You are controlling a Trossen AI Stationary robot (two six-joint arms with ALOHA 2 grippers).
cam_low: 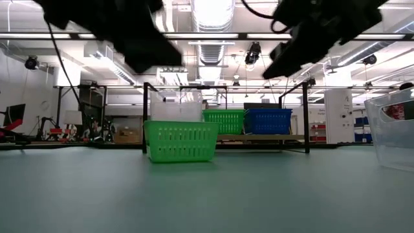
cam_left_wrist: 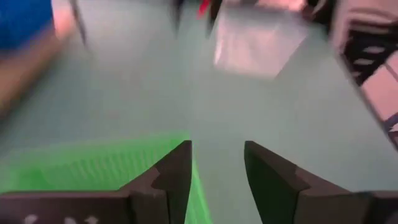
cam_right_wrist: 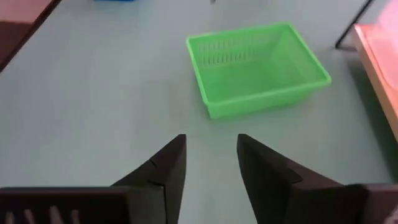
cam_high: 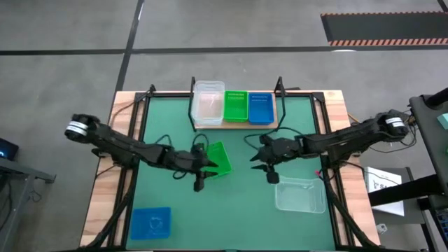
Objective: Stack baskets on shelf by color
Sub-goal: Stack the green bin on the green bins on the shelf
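On the wooden shelf (cam_high: 234, 124) at the mat's far edge stand clear baskets (cam_high: 208, 103), a green basket (cam_high: 235, 106) and a blue basket (cam_high: 260, 107), side by side. A loose green basket (cam_high: 218, 158) (cam_low: 181, 140) (cam_right_wrist: 256, 67) rests on its base mid-mat. A blue basket (cam_high: 151, 222) sits near the left front corner, and a clear basket (cam_high: 301, 194) (cam_low: 394, 129) at front right. My left gripper (cam_high: 199, 180) (cam_left_wrist: 217, 146) hovers open just near-left of the loose green basket (cam_left_wrist: 93, 168). My right gripper (cam_high: 269, 170) (cam_right_wrist: 211, 140) is open, raised to its right.
The green mat (cam_high: 238, 210) covers the table between wooden side strips. Black metal uprights (cam_high: 194, 105) frame the shelf. Bare mat lies between the two front baskets. In the low view both arms hang high above the mat, and a workshop room shows behind the shelf.
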